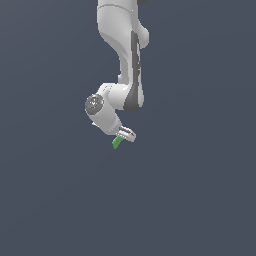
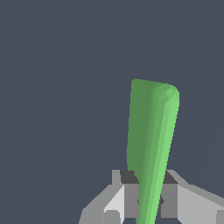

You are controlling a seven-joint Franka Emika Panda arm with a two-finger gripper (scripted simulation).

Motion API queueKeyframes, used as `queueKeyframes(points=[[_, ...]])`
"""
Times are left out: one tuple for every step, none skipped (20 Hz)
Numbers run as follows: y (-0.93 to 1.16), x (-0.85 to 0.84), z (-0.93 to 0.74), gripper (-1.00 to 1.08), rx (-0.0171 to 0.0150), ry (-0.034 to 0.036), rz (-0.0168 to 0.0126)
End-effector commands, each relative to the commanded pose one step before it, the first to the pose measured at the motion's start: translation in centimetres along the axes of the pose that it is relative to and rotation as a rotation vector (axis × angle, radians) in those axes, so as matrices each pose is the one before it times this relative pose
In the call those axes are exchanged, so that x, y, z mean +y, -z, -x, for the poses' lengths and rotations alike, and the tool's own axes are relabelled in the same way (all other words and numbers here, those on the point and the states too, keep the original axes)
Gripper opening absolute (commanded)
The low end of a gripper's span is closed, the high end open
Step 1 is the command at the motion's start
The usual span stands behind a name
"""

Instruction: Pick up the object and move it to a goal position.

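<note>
bright green object (image 2: 151, 144), white gripper (image 1: 122, 136)

The white arm (image 1: 122, 55) reaches down, its tilted hand (image 1: 124, 136) closed on a small green sliver (image 1: 117, 143) that juts below.

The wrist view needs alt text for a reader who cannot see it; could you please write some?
A slender bright green object sticks out from between the two grey fingers of the robot's gripper, which is closed on its narrow end. The object widens toward its blunt far end. Behind it there is only a plain dark blue-grey background.
</note>
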State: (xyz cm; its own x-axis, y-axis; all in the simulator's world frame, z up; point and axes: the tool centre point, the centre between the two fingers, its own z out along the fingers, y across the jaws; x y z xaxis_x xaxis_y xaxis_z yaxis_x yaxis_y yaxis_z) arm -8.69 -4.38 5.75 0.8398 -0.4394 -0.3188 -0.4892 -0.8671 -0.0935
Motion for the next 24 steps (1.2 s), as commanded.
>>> queueKeyframes(points=[[-0.021, -0.007, -0.003, -1.00, 0.00016, 0.00003, -0.00008], [0.000, 0.000, 0.000, -1.00, 0.00000, 0.00000, 0.00000], [0.000, 0.000, 0.000, -1.00, 0.00000, 0.00000, 0.00000], [0.000, 0.000, 0.000, -1.00, 0.00000, 0.00000, 0.00000], [0.000, 0.000, 0.000, -1.00, 0.00000, 0.00000, 0.00000], [0.029, 0.029, -0.027, -1.00, 0.00036, -0.00056, -0.00018], [0.030, -0.022, 0.012, -1.00, 0.00000, 0.00000, 0.00000], [0.089, -0.067, 0.037, -1.00, 0.00000, 0.00000, 0.00000], [0.149, -0.111, 0.062, -1.00, 0.00000, 0.00000, 0.00000], [0.209, -0.156, 0.086, -1.00, 0.00000, 0.00000, 0.00000], [0.270, -0.201, 0.111, -1.00, 0.00000, 0.00000, 0.00000], [0.330, -0.246, 0.135, -1.00, 0.00000, 0.00000, 0.00000], [0.388, -0.290, 0.159, -1.00, 0.00000, 0.00000, 0.00000], [0.438, -0.338, 0.182, -1.00, 0.00017, -0.00017, 0.00065], [0.502, -0.374, 0.205, -1.00, 0.00000, 0.00000, 0.00000], [0.557, -0.415, 0.227, -1.00, 0.00000, 0.00000, 0.00000], [0.611, -0.454, 0.248, -1.00, 0.00000, 0.00000, 0.00000], [0.648, -0.511, 0.272, -1.00, 0.00005, 0.00007, 0.00068], [0.714, -0.530, 0.289, -1.00, 0.00000, 0.00000, 0.00000], [0.764, -0.567, 0.308, -1.00, 0.00000, 0.00000, 0.00000], [0.798, -0.618, 0.329, -1.00, 0.00013, 0.00000, 0.00068], [0.848, -0.629, 0.339, -1.00, 0.00000, 0.00000, 0.00000], [0.875, -0.649, 0.349, -1.00, 0.00000, 0.00000, 0.00000], [0.882, -0.683, 0.360, -1.00, 0.00015, 0.00002, 0.00067]])
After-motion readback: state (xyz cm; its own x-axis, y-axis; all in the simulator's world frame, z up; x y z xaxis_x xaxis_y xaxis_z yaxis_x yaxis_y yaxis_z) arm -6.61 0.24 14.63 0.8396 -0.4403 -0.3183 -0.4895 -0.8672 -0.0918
